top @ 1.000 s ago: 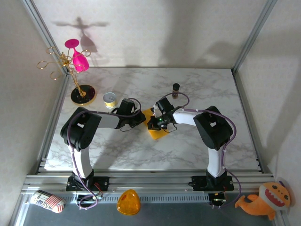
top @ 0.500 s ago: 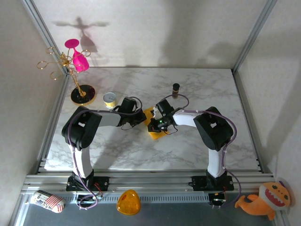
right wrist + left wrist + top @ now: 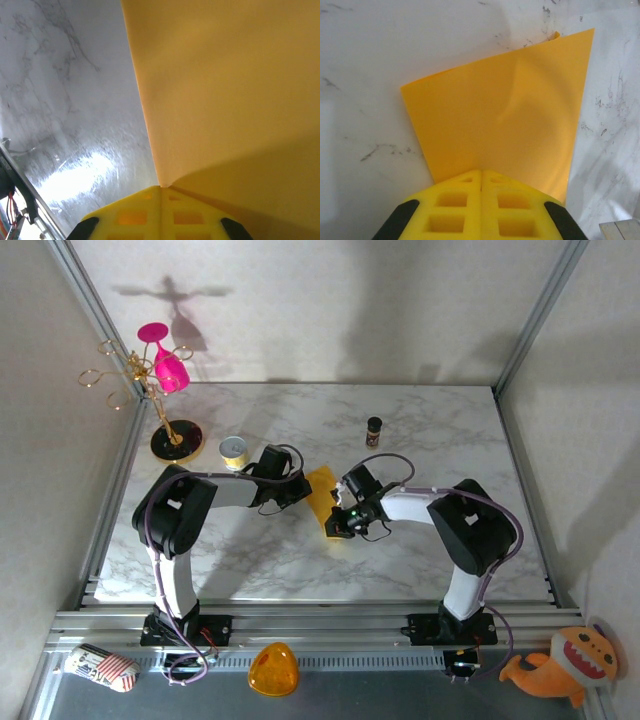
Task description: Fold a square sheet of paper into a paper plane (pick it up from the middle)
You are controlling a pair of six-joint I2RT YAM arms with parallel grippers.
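The square sheet of paper is orange-yellow and shows from above as a narrow slanted strip in the middle of the marble table. My left gripper is shut at the strip's left edge. In the left wrist view its shut tips rest on the near part of the paper, which spreads out to both sides as a creased wedge. My right gripper is shut on the paper's near end. In the right wrist view the paper runs into the seam of the shut gripper and bends off to the right.
A small yellow tin stands left of the left arm's wrist, and a small dark bottle behind the paper. A gold stand with a pink glass is at the far left. An orange dome and a plush toy lie off the table's front.
My right gripper has drawn back toward the near right with the paper's end, and the paper now looks longer and narrower. The left gripper has stayed almost still.
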